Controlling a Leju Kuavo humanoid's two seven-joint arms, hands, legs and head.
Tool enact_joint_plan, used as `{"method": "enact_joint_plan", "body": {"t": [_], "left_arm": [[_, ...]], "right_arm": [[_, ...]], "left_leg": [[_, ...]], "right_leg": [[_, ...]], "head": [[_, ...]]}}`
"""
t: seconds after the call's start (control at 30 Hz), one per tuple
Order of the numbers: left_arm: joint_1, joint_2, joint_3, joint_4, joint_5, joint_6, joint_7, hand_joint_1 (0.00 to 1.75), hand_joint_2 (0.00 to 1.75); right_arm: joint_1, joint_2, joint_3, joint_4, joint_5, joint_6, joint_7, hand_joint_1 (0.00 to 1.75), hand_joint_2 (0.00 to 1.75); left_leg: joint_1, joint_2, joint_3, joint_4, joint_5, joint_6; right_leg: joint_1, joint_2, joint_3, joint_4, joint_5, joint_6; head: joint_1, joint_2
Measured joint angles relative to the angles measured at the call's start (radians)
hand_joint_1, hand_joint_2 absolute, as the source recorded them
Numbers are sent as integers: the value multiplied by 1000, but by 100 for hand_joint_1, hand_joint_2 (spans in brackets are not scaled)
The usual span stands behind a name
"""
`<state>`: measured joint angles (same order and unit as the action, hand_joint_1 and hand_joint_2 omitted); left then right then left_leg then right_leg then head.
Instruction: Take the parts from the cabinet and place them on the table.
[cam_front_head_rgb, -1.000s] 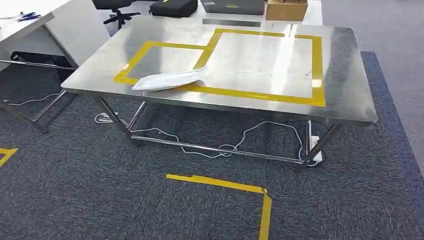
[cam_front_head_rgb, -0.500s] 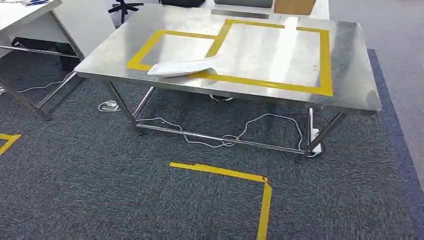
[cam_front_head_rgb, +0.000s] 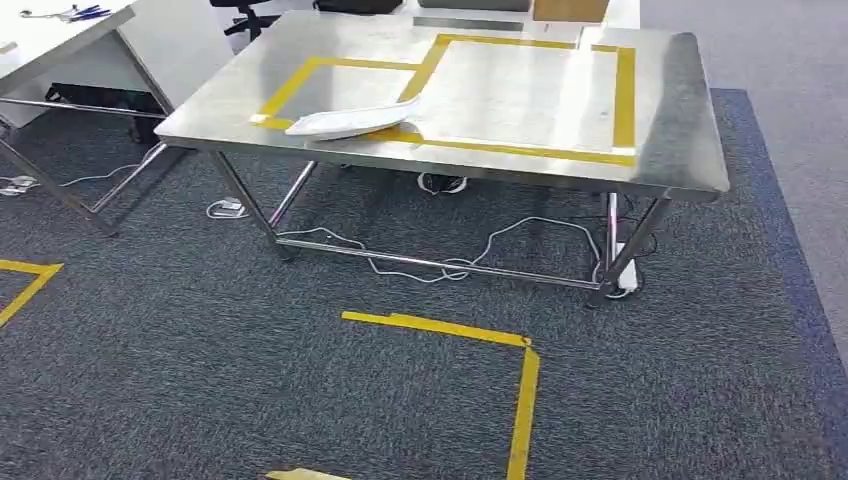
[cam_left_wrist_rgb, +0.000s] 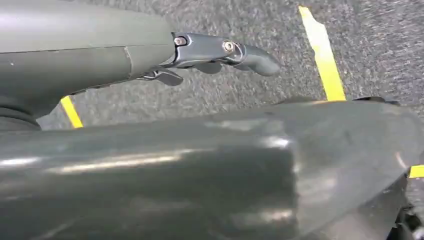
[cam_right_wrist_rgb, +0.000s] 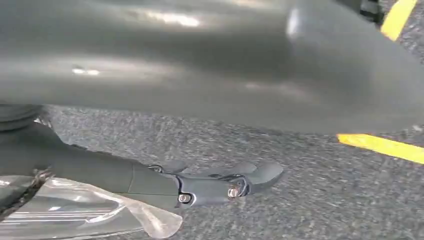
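Right hand (cam_right_wrist_rgb: 220, 182): hangs at the robot's side over grey carpet (cam_right_wrist_rgb: 300, 200); fingers are extended, nothing in them; clear plastic lies back beside the wrist.

Left hand (cam_left_wrist_rgb: 220, 52): hangs over the same carpet, fingers loosely extended and apart, nothing in them.

Part, white, bagged (cam_front_head_rgb: 350, 120): lies on the steel desk (cam_front_head_rgb: 670, 130), across the near edge of the smaller yellow tape rectangle (cam_front_head_rgb: 290, 90), toward the desk's left front corner.

Step in hand, as judged: backing away from the desk with empty hands, the part already lying on it. To do it well, back off from the desk's long front edge squarely, keep clear of the frame, and leave the part lying there. The larger taped rectangle (cam_front_head_rgb: 625, 100) offers free surface.

Surroundings: yellow floor tape corner (cam_front_head_rgb: 525, 370) marks a likely standing spot before the desk. White cables (cam_front_head_rgb: 470, 250) trail under the desk along its lower rail, with a power strip (cam_front_head_rgb: 628, 280) by the right leg; these are a snag risk for feet brought too close. A second white desk (cam_front_head_rgb: 60, 40) stands at left, well apart.
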<state>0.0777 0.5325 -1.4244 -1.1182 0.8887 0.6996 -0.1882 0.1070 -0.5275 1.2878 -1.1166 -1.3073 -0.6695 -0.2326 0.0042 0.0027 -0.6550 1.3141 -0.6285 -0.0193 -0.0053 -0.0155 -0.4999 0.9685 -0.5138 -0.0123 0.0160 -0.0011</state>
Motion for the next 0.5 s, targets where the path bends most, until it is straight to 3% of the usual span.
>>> {"method": "enact_joint_plan", "body": {"t": [0.03, 0.1, 0.13, 0.17, 0.27, 0.33, 0.37, 0.43, 0.47, 0.5], "left_arm": [[-3, -1, 0, 8, -40, 0, 19, 0, 0], [-7, 0, 1, 19, -136, 1, 63, 0, 0], [-7, 0, 5, 22, -175, 1, 81, 0, 0], [-7, 2, 8, 23, -201, 1, 93, 0, 0], [-8, 2, 15, 27, -234, 3, 109, 0, 0], [-7, 2, 15, 29, -239, 3, 112, 0, 0], [-9, 2, 16, 29, -240, 3, 112, 0, 0], [-8, -1, 18, 30, -245, 3, 115, 0, 0], [-7, -3, 18, 31, -249, 3, 119, 0, 0], [-7, -5, 18, 32, -250, 3, 123, 0, 0]], "right_arm": [[-3, -2, 8, -4, -13, -4, -8, 0, 0], [-8, -8, 24, -11, -42, -9, -26, 0, 0], [-12, -9, 33, -16, -55, -11, -34, 0, 0], [-18, -10, 40, -19, -64, -13, -39, 0, 0], [-27, -17, 58, -28, -78, -16, -49, 0, 0], [-25, -21, 64, -32, -81, -17, -49, 0, 0], [-26, -24, 68, -33, -82, -17, -50, 0, 0], [-25, -28, 73, -35, -86, -18, -51, 0, 0], [-27, -29, 76, -36, -86, -19, -53, 0, 0], [-29, -29, 80, -38, -89, -19, -56, 0, 0]], "left_leg": [[0, 0, 26, -19, 39, 2], [-1, 0, 129, -158, 105, 13], [-3, -4, 188, -251, 104, 23], [-7, -5, 222, -313, 83, 30], [-18, -5, 211, -333, 90, 38], [-16, -3, 202, -349, 101, 46], [-10, 6, 196, -357, 114, 54], [-10, 5, 162, -356, 135, 67], [-12, 6, 147, -353, 146, 66], [-13, 8, 133, -352, 158, 66]], "right_leg": [[1, 0, -19, 10, 9, 1], [4, 0, -48, 25, 21, 3], [3, 0, -58, 30, 27, 5], [8, 1, -66, 35, 33, 11], [-3, 1, -85, 28, 67, 30], [1, 2, -89, 27, 76, 39], [-3, 10, -99, 41, 41, 42], [-4, 12, -133, 147, -94, 47], [-4, 12, -143, 215, -146, 49], [-4, 12, -146, 276, -170, 50]], "head": [[1, 0], [0, 0], [0, 0], [1, 0], [0, 0], [0, 0], [2, 0], [5, 0], [6, 0], [5, 0]]}}
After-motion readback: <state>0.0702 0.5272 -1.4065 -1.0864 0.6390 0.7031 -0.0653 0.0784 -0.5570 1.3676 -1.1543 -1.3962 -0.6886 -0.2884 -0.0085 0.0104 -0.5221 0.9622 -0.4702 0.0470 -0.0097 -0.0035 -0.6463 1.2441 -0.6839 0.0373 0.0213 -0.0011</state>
